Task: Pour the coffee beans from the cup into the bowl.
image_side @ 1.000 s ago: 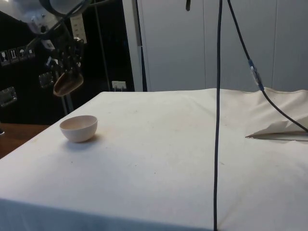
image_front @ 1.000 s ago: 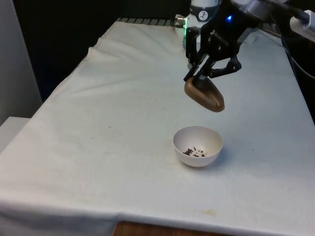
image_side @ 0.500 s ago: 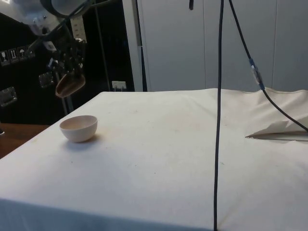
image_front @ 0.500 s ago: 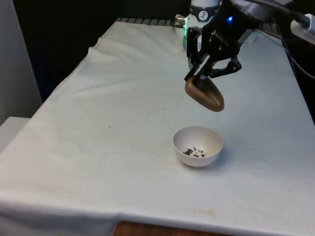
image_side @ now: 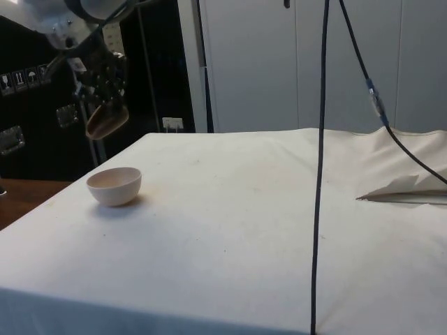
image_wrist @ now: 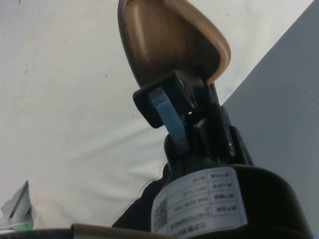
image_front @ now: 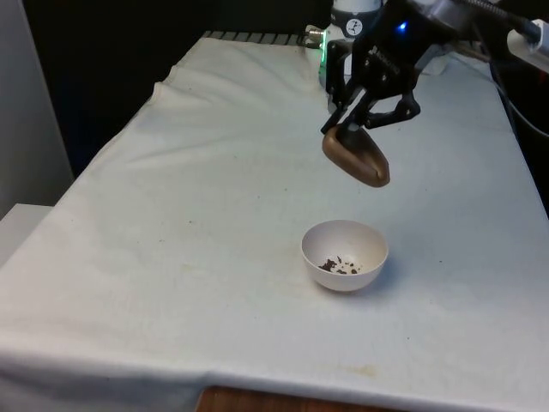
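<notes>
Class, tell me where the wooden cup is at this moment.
In the front view the wooden cup hangs tilted in the tool, in the air above the white bowl and slightly behind it.

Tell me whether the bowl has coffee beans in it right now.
Yes: the front view shows dark coffee beans lying at the bottom of the white bowl.

The hand (image_wrist: 192,92) grips the rim of a tilted wooden cup (image_wrist: 169,42), its hollow bare, above the white cloth (image_wrist: 65,99).
</notes>
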`<state>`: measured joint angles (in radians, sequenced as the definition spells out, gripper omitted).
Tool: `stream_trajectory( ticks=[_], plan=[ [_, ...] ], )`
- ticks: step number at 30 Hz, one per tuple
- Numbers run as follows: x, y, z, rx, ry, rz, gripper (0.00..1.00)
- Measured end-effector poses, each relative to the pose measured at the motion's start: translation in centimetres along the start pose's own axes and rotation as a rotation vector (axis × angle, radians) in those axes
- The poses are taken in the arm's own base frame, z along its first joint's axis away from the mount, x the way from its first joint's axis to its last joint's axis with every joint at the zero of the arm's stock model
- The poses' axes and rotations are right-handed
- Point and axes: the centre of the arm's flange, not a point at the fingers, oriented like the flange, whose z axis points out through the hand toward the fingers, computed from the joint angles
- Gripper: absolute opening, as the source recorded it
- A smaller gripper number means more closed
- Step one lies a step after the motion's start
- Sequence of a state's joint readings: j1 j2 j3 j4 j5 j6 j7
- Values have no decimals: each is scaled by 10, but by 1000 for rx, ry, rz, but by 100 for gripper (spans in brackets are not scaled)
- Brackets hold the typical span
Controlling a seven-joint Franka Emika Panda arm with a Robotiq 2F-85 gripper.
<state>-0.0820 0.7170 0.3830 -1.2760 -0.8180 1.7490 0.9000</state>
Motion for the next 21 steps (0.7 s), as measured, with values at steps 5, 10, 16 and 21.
stream_trajectory(
  ticks=[5, 10, 16, 21],
  plan=[
    [-3, 1, -1, 6, -7, 1, 0],
    [-6, 2, -2, 13, -20, 2, 0],
    [-10, 3, -3, 20, -32, 6, 0],
    [-14, 3, -1, 19, -45, 2, 0]
  ],
)
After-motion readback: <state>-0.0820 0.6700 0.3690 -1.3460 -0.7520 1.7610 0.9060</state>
